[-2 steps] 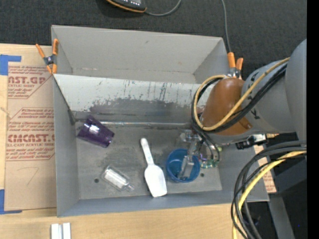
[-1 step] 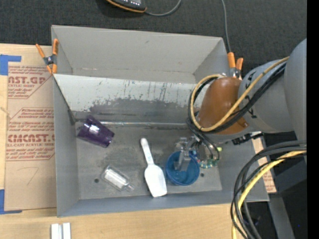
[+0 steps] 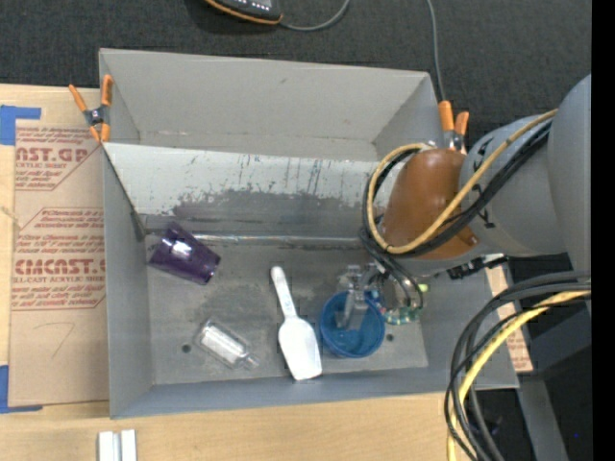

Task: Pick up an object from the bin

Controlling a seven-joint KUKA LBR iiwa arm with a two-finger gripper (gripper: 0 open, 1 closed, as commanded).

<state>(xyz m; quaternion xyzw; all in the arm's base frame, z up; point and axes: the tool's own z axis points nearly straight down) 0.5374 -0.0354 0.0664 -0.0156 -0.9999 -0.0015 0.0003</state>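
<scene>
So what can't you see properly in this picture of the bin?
1. Blue round thing, camera view: the gripper sits over it, hiding part of its shape.
2. Small clear thing, lower left of the bin: too small to tell what it is.
3. Bin's right side: hidden under the arm's orange cover and cables.

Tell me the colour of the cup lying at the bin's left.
The cup is purple, per the camera view.

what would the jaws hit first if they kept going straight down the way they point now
Probably the blue round dish directly below, near the bin's lower right corner; the white scoop lies just left of that line. Depth is unclear.
</scene>
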